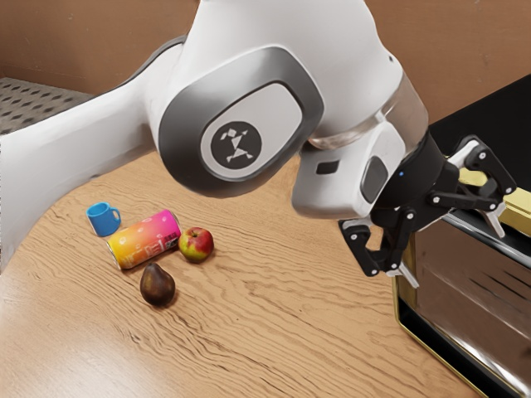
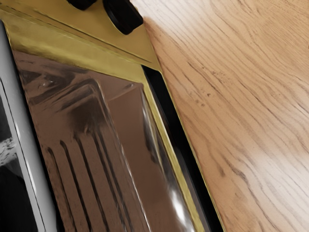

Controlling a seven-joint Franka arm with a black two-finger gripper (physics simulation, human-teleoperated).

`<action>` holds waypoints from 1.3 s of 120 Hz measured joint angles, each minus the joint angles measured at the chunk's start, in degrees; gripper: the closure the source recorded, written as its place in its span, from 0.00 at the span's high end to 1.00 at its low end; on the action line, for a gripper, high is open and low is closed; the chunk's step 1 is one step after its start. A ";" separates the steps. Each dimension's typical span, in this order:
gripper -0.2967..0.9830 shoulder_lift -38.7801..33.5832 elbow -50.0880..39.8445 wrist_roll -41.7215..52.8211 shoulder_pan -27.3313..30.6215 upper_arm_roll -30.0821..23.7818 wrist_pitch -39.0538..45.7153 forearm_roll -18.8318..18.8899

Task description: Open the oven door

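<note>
Oven (image 1: 508, 112): standing on table (image 1: 274, 290).
Door (image 1: 465, 286): glass-faced, on oven's front.
Gripper (image 1: 458, 260): over oven's front, spread wide, holding nothing.
Bar (image 2: 24, 145): apparent handle, along oven's upper front edge, long axis crosswise to spread; likely needs straddling, then pulling.

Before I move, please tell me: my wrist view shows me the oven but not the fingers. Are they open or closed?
Observer: Open. In the exterior view, the two fingers of the gripper stand wide apart.
Operator: Thank you. And on the table, is there any small thing that I cannot see?
Observer: Yes, a group of four: a blue mug, a can, an apple and a dark fruit.
Operator: The can, does it stand or lie?
Observer: It lies on its side on the table.
</note>
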 joint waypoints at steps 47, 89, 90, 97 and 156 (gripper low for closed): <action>0.77 0.61 -0.01 1.49 -0.90 0.08 0.51 0.68; 0.77 0.13 -0.01 -0.54 -0.36 0.08 0.51 3.08; 0.77 0.14 -0.01 -0.67 -0.30 0.08 0.51 3.16; 0.77 0.18 -0.01 -1.48 0.02 0.08 0.50 3.62; 0.77 1.05 -0.17 -9.16 0.89 0.08 0.00 4.98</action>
